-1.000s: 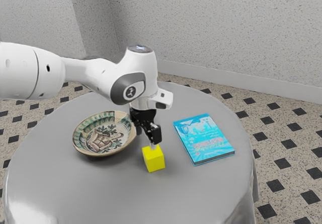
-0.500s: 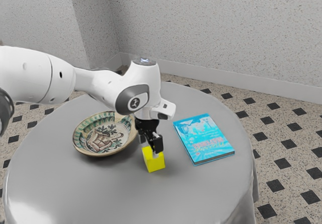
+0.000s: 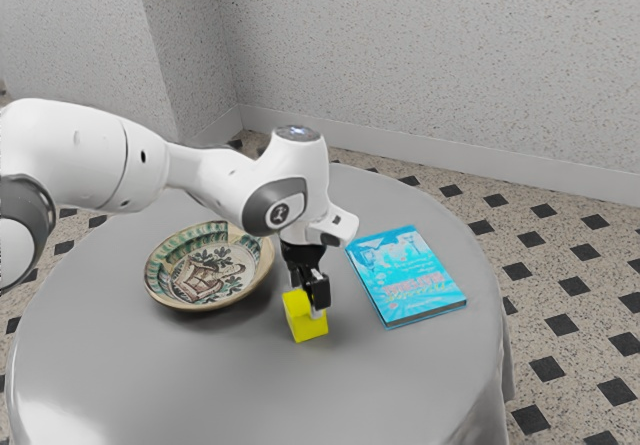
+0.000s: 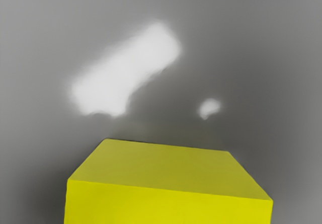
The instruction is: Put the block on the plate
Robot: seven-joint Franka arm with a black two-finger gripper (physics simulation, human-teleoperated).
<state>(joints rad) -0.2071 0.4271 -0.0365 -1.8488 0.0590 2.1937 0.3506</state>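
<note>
At the exterior view's left edge, one white arm (image 3: 95, 155) enters and reaches across the counter (image 3: 220, 385). Next along: plate (image 3: 208, 268), shallow, patterned in green and brown, upright on the counter, pale middle facing up.

Right of the plate, well clear of its rim: block (image 3: 307, 326), plain yellow, upright, apparently resting on the counter. Fingers (image 3: 321, 293) are down at the block, overlapping its upper part in this view. State of the fingers: cannot tell whether released or clenched on the block. Wrist view: top and one side of the block directly under the hand, consistent with a low position. Furthest right: book (image 3: 405, 277), blue cover up, lying flat, apart from the block.

Progress: hand placed at the block, so the approach looks complete or nearly so. Block not on the plate; no lift evident. Estimate: first part of the task, at the grasp step. Remaining: secure grip, raise, carry over to the plate, lower within the rim, let go. Risk, as judged: an uneven grip could twist the block on lifting, and the raised rim could catch it if the carry runs low.

Count: arm, 1; plate, 1; block, 1; book, 1; counter, 1.
</note>
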